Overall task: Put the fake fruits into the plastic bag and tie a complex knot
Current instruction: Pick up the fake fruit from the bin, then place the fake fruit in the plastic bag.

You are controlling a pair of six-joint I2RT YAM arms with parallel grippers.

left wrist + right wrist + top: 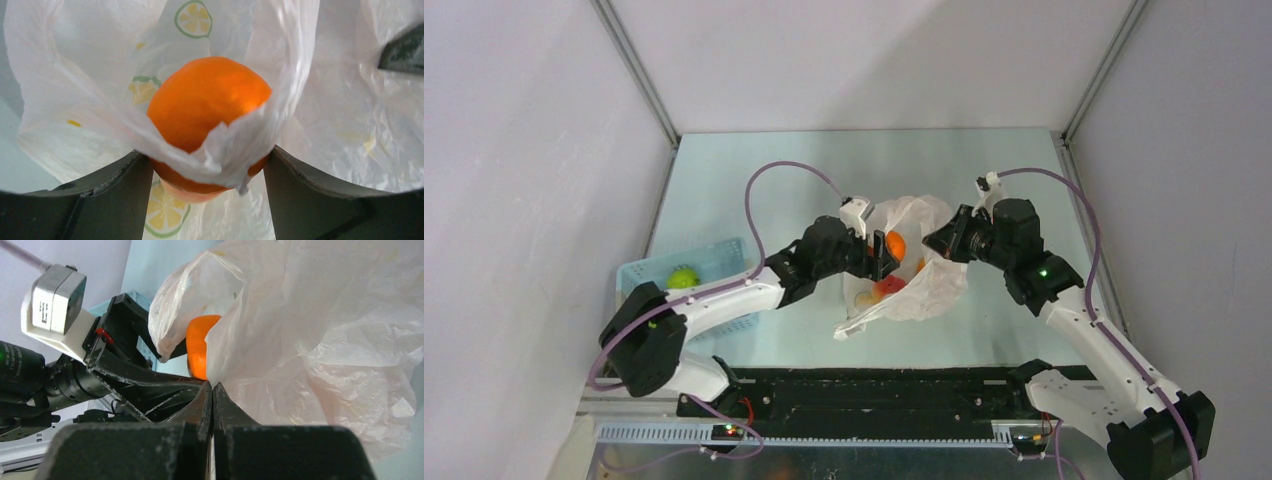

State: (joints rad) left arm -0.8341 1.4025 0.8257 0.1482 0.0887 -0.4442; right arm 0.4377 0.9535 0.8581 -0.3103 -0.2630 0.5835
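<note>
The plastic bag [921, 272] lies open at the table's middle, white with lemon-slice prints [194, 18]. My left gripper [884, 256] is shut on a round orange fruit [895, 245] at the bag's mouth. In the left wrist view the fruit [207, 102] sits between the fingers [115, 192], with a fold of the bag's edge [225, 150] draped over it. My right gripper [938, 240] is shut on the bag's rim and holds it up; its jaws [212, 387] pinch the plastic [310, 340]. A red fruit [888, 287] and a pale one [864, 298] lie inside the bag.
A light blue slatted basket [724, 262] stands at the left with a green fruit [683, 277] in it. Grey walls enclose the table on three sides. A black rail [874, 390] runs along the near edge between the arm bases.
</note>
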